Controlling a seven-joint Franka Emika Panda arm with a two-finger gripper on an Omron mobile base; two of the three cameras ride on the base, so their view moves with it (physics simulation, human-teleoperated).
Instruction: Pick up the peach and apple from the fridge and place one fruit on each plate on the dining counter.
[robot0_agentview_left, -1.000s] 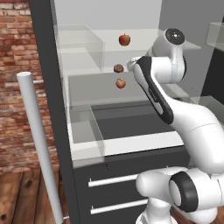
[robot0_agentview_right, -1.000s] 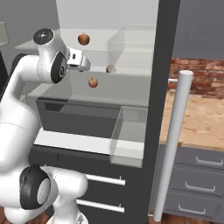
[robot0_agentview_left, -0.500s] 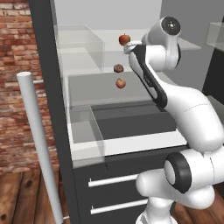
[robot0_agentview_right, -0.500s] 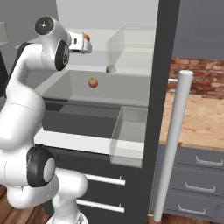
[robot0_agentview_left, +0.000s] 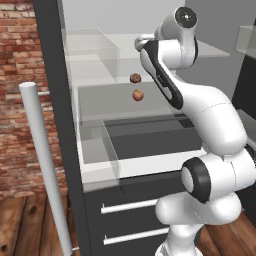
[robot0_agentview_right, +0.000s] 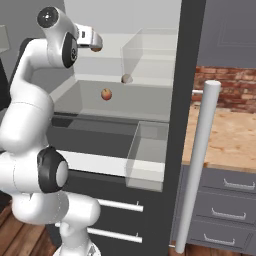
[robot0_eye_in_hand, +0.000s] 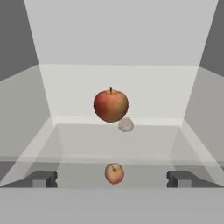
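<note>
Hand view: end effector fingers wide apart, empty; apple at 12 o'clock on fridge shelf, peach below. Advise straight advance, centre apple between fingers before clamping

Open fridge, gripper at apple, peach on lower shelf

Apple half behind end effector (fridge top cropped)
</note>
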